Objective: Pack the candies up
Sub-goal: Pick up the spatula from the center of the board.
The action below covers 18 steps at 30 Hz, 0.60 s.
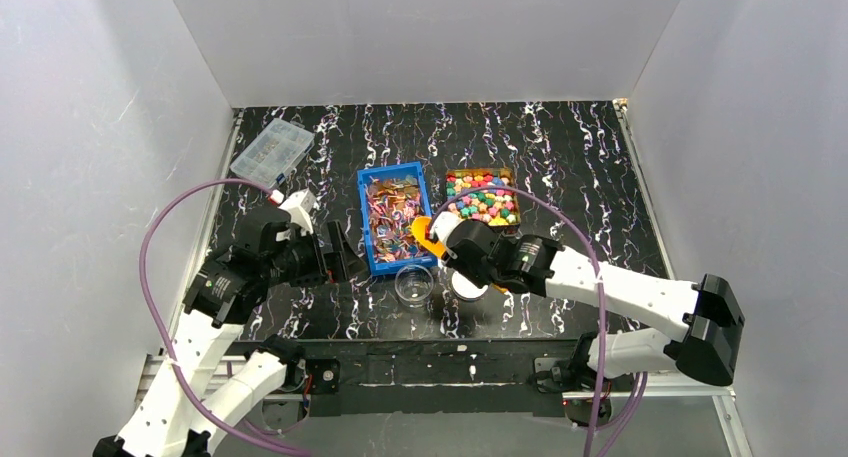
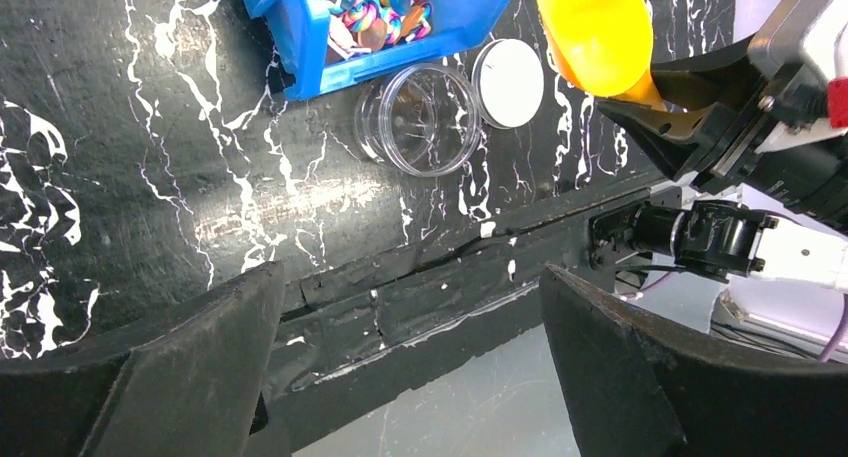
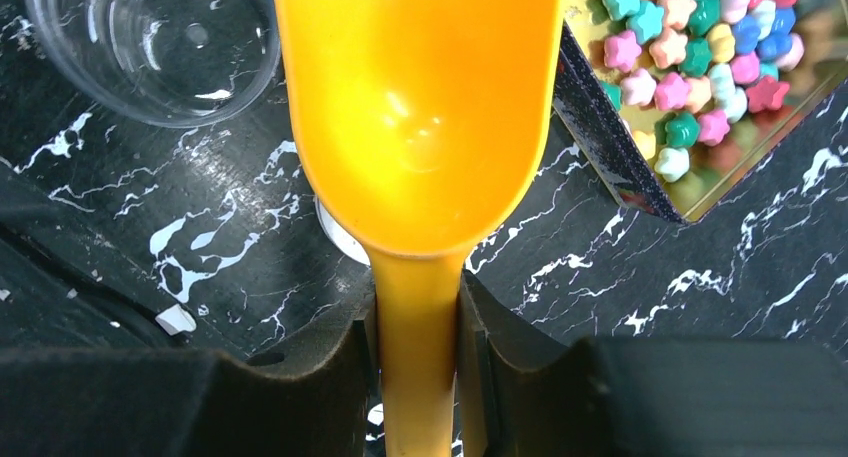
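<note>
Bright rounded candies (image 1: 482, 199) (image 3: 690, 77) fill a dark box at the table's middle right. Shiny wrapped candies (image 1: 393, 215) (image 2: 375, 7) lie in a blue bin (image 1: 366, 227) (image 2: 310, 37) left of it. My right gripper (image 1: 448, 251) (image 3: 418, 317) is shut on the handle of an orange scoop (image 1: 431, 245) (image 3: 420, 107) (image 2: 595, 32), whose bowl is empty and hangs between a clear empty jar (image 1: 414, 285) (image 2: 420, 119) (image 3: 155, 42) and the candy box. My left gripper (image 1: 340, 255) (image 2: 410, 307) stands open, holding nothing, left of the jar.
A white round lid (image 2: 508, 69) (image 3: 340, 232) lies just right of the jar, partly hidden under the scoop and right wrist. A clear compartment case (image 1: 271, 147) sits at the back left. The table's front edge (image 2: 430, 267) runs below the left fingers.
</note>
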{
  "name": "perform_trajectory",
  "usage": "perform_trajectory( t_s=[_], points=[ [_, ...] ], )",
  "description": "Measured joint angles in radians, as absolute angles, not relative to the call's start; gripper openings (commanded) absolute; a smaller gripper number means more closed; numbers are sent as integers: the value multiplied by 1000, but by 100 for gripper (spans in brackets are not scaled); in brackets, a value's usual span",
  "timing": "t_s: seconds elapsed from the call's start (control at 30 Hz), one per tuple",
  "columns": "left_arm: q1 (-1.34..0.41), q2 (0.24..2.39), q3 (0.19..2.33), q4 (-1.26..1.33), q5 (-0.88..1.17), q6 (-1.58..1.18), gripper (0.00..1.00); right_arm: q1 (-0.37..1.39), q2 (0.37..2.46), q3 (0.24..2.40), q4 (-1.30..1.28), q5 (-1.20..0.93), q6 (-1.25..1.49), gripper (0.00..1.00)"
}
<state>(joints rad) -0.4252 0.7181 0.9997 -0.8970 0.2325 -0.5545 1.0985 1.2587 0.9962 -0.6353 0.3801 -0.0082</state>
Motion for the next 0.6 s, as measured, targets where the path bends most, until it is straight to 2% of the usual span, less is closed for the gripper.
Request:
perform_trajectory(
  t_s=[0.6],
  points=[
    [-425,738,1016,-888,436,-603,98,1351,1219,980,-599,419,-97,1]
  ],
)
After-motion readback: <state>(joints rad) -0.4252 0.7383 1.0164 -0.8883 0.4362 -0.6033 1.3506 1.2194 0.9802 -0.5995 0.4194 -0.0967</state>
